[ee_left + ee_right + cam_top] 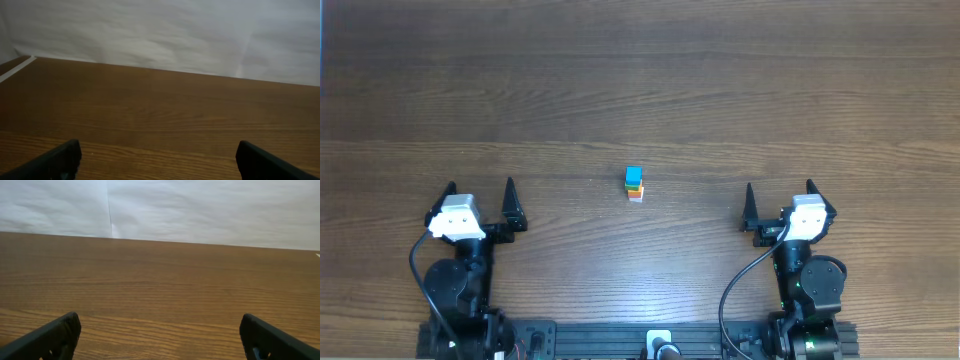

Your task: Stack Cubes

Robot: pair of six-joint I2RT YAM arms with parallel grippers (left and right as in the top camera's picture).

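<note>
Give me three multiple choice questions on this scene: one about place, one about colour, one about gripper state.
1. Where is the cube stack? A between the left gripper and right gripper; B beside the left arm's base; C at the far edge.
2. What colour is the top cube? A red; B blue; C black.
3. How are both grippers? A both open; B both shut; C one holding a cube.
Key: 1 A, the top view shows it midway; 2 B, blue lies uppermost; 3 A, each is spread wide, holding nothing.

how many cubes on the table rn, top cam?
4 that I can tell apart, all in one stack on the table: blue cube on top, green cube under it, then orange cube, pale cube at the bottom. Another may be hidden between them.
</note>
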